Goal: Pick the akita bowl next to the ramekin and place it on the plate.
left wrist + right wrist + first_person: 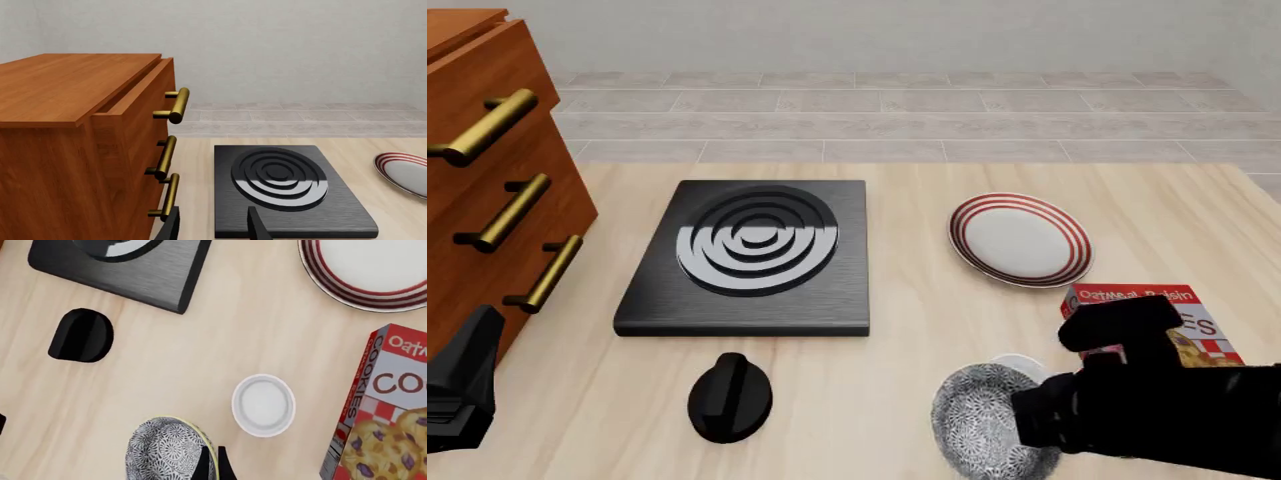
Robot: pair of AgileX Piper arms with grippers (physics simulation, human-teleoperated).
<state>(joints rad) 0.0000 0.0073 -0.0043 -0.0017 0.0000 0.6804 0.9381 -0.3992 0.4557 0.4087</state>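
The light wooden table (pixel 961 330) carries everything, with a brown wooden drawer cabinet with brass handles (pixel 487 170) at its far left. Next in size comes the flat black square stove burner with raised concentric rings (pixel 754 255), then the red cardboard cookie box (pixel 1174 320) at the right edge, and the round white plate with dark red rim rings (pixel 1018 240), which sits beyond the box, to the right of the burner.

The round akita bowl with the black-and-white speckled floral pattern (pixel 170 450) sits near the front edge, just beside the small plain white cylindrical ramekin (pixel 263 404), and appears tilted. The right gripper (pixel 212 464) has its fingers nearly together astride the bowl's rim on the ramekin side, apparently pinching it. The plate lies forward of the held bowl and slightly to the right, past the ramekin, so the carry likely needs a lift clearing the ramekin first. A small black knob (pixel 731 397) lies off to the left.

The left gripper (pixel 213 225), fingers apart and holding nothing, hangs by the cabinet, far from the bowl.
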